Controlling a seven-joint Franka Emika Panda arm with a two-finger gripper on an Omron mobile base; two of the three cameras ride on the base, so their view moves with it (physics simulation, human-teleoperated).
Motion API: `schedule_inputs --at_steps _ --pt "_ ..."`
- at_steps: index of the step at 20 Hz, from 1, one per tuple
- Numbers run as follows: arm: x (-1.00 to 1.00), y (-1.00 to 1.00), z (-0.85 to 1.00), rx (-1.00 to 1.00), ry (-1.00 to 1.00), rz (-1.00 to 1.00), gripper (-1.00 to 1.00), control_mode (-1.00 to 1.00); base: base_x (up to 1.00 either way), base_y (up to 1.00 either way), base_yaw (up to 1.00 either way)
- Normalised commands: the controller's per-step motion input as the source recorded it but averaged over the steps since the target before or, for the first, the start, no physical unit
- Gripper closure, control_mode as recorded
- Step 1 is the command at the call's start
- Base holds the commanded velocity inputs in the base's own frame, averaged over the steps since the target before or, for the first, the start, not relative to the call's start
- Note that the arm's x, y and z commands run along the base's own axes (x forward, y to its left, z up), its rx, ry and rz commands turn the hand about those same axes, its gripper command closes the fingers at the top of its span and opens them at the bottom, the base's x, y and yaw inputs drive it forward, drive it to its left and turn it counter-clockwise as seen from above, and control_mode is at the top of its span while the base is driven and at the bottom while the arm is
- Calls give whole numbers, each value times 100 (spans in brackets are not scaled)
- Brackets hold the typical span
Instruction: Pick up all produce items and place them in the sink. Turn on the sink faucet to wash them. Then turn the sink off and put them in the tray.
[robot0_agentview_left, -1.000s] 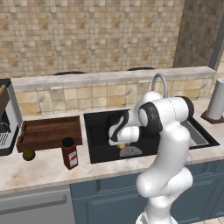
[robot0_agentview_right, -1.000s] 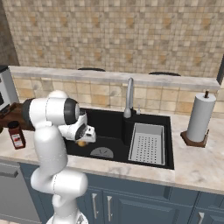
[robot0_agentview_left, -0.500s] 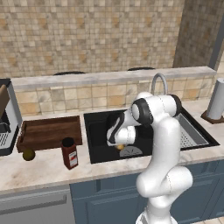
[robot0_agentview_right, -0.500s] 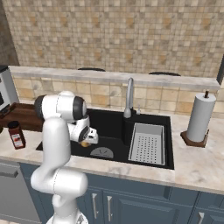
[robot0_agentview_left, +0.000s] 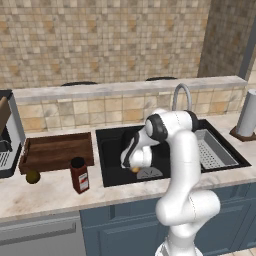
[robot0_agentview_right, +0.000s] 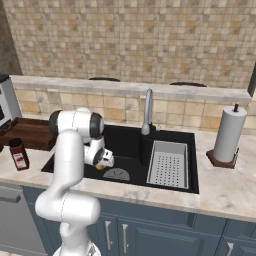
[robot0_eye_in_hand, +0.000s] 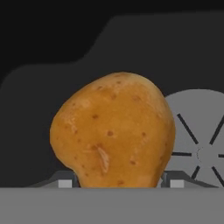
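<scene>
My gripper (robot0_agentview_left: 134, 167) hangs low inside the black sink (robot0_agentview_left: 112, 150), shut on the orange-yellow produce item (robot0_eye_in_hand: 114, 131). In the hand view the fruit sits between both fingertips (robot0_eye_in_hand: 64, 181), with the round grey drain (robot0_eye_in_hand: 199, 131) just behind it. From the right base view the same fruit (robot0_agentview_right: 100, 166) shows under the gripper (robot0_agentview_right: 103, 162), beside the drain (robot0_agentview_right: 116, 174). The smaller olive-brown produce item (robot0_agentview_left: 33, 176) lies on the counter in front of the brown wooden tray (robot0_agentview_left: 57, 150). The grey gooseneck faucet (robot0_agentview_left: 181, 97) rises behind the sink.
A red-labelled jar (robot0_agentview_left: 79, 175) stands on the counter between the tray and the sink. A grey perforated rack (robot0_agentview_left: 212, 150) fills the basin's right part. A paper towel roll (robot0_agentview_left: 248, 114) stands at the far right, and a coffee machine (robot0_agentview_left: 6, 135) at the far left.
The arm's elbow has swung left and the hand, still holding the orange-yellow fruit, has shifted a little left and lower inside the sink, near the drain.
</scene>
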Motion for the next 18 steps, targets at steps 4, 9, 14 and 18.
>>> schedule_inputs --at_steps 4,9,14,18 --pt "41 11 -29 0 0 -3 100 -100 0 0 0" --pt "38 10 -33 0 0 -3 100 -100 0 0 0" --pt "34 12 -33 0 0 -3 100 -100 0 0 0" --pt "16 5 -28 0 0 -2 -100 -100 0 0 0"
